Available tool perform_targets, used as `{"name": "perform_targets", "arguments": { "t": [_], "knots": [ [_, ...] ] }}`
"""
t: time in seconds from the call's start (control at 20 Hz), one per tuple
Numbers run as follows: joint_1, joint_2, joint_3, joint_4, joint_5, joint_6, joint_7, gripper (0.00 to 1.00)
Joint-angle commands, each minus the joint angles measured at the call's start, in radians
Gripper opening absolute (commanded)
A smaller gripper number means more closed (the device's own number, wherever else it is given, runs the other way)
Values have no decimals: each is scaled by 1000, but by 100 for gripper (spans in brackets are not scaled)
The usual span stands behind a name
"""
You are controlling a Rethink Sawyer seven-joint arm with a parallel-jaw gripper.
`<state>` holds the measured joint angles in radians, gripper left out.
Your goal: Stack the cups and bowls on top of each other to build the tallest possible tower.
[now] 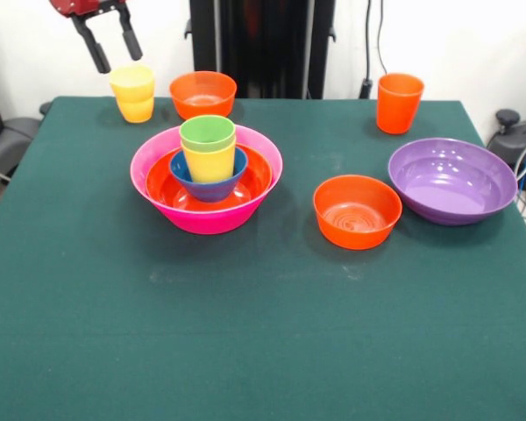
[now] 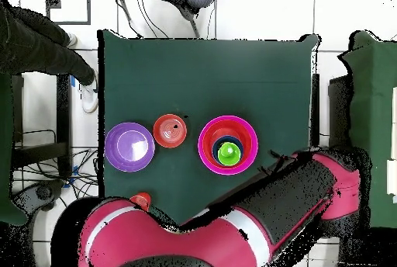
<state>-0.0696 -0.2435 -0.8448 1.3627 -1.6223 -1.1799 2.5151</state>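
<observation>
The tower point(image 1: 206, 175) stands left of centre: a big pink bowl point(image 1: 158, 158) holds a wide orange bowl point(image 1: 162, 184), a small blue bowl point(image 1: 212, 187), a yellow cup point(image 1: 212, 162) and a light green cup point(image 1: 208, 133) on top. It also shows in the overhead view point(image 2: 227, 146). My gripper point(image 1: 118, 61) is open and empty, just above two stacked yellow cups point(image 1: 134, 95) at the far left. A small orange bowl point(image 1: 202, 93) sits beside those cups. Another small orange bowl point(image 1: 357, 210), the purple bowl point(image 1: 451, 180) and the taller orange cup point(image 1: 398, 102) stand to the right.
The green table point(image 1: 245, 333) has open cloth in front of the tower. In the overhead view my arm point(image 2: 233, 225) covers the table's near edge and part of the orange cup point(image 2: 140, 199). A person in dark clothes point(image 2: 39, 43) is at the upper left edge.
</observation>
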Motion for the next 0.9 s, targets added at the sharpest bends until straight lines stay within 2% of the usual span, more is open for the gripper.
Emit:
{"name": "perform_targets", "arguments": {
  "t": [0.05, 0.2, 0.3, 0.45, 0.7, 0.9],
  "knots": [
    [34, 9, 177, 84, 52, 32, 91, 100],
    [24, 27, 182, 81, 29, 31, 63, 100],
    [37, 77, 174, 73, -25, 45, 31, 100],
    [16, 79, 186, 82, -18, 44, -19, 100],
    [22, 85, 180, 82, -16, 47, -19, 100],
    [44, 139, 165, 73, -60, 79, -41, 100]
  ]
}}
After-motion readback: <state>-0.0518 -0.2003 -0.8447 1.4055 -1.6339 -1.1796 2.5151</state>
